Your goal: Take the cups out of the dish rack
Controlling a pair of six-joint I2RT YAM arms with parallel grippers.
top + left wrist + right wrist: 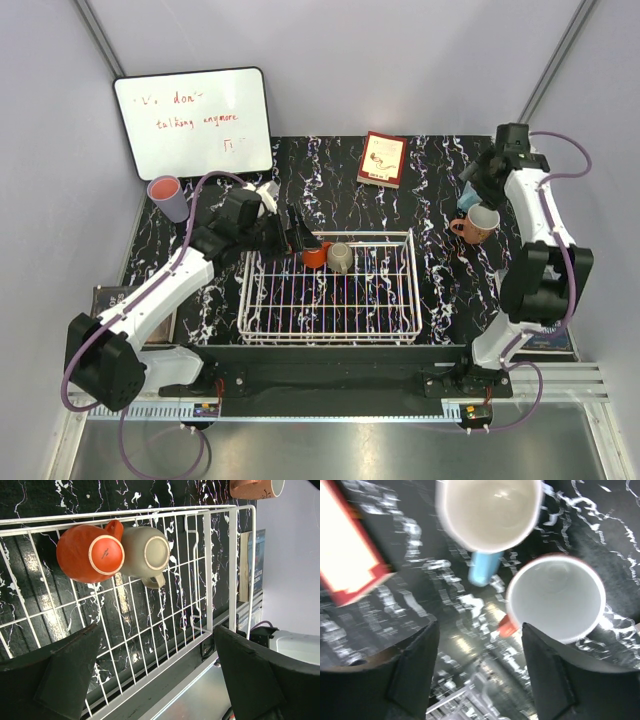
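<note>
"What's left in the dish rack [330, 336]?"

"Two cups, bottoms up and touching, at its far edge: the orange-red mug [90, 554] and the grey-olive mug [147, 554]. The left gripper [157, 635] hangs near them, fingers spread, nothing between."

"And over on the right?"

"The light blue mug [490, 510] and the salmon-pink mug [555, 597] stand upright on the table [440, 290], just beside each other. The right gripper [480, 630] hovers above them, spread wide too, empty."

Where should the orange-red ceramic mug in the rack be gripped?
Probably the body of the orange-red ceramic mug, below its upturned base, from above with the left tool, avoiding the side facing the grey-olive ceramic mug and the handle.
</note>
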